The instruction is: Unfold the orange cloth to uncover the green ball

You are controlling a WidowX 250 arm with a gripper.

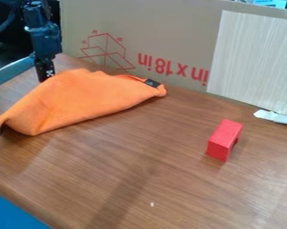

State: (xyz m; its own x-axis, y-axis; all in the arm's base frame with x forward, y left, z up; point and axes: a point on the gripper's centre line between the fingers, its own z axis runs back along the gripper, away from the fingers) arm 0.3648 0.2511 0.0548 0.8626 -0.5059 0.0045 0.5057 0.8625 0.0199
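- The orange cloth (86,100) lay slantwise on the left of the wooden surface (139,172), its folds propping part of it up, I supposed, since its near left corner curled over a shadowed hollow
- Its dark tag (152,83) faced up at the right end, probably just because of how the fabric had fallen
- The end effector (44,74) hung down at the cloth's far left edge, close enough to work on it; from where I stood I couldn't tell whether it was open, closed or gripping the fabric
- The red block (222,140) sat well apart, on the right, upright and steady on its own base
- The cardboard panel (175,31) stood along the far side, seemingly as a backdrop, with a pale wood-grain sheet (256,58) against its right part and a white scrap (276,117) by the sheet's foot
- Counting up: one cloth with one tag, one end effector, one block, one panel, one sheet, one scrap
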